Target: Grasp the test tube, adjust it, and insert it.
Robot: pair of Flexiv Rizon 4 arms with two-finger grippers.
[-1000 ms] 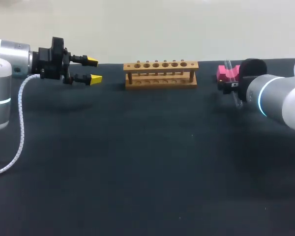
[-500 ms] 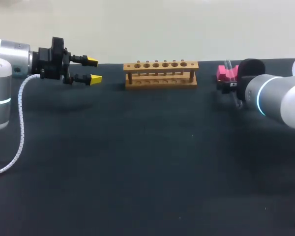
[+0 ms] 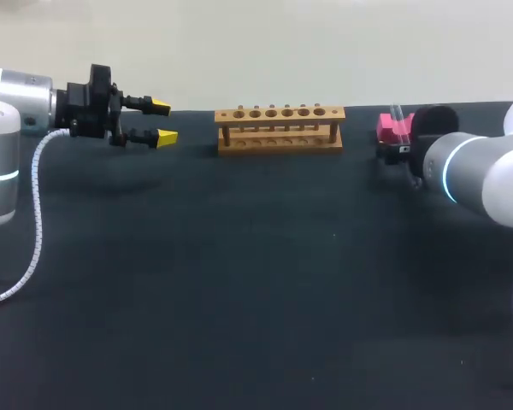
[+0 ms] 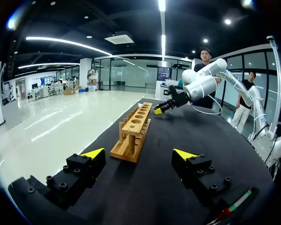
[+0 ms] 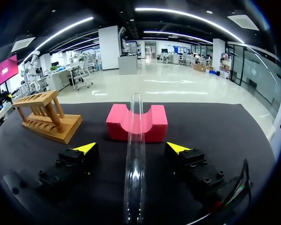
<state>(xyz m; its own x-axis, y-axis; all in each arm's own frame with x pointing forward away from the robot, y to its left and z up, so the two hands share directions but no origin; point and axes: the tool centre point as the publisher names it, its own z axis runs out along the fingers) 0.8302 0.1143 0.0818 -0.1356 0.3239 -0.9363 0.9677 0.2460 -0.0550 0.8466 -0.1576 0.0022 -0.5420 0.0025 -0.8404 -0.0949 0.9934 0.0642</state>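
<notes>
Head view: left pincer (image 3: 163,121) released, far left over the tabletop (image 3: 239,282). Wooden rack (image 3: 280,128) far middle. Clear test tube (image 3: 397,114) on pink block (image 3: 392,128), far right.
Left wrist view: left pincer (image 4: 139,153) gaping, rack (image 4: 133,132) ahead.
Right wrist view: right pincer (image 5: 132,147) released, with the fingers either side of the see-through test tube (image 5: 135,164), not touching. The tube's far end lies in the pink block (image 5: 152,124) groove.

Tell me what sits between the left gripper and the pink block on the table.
The wooden test tube rack stands between the left gripper and the pink block, with nothing else on that stretch. The head view shows this best.
</notes>
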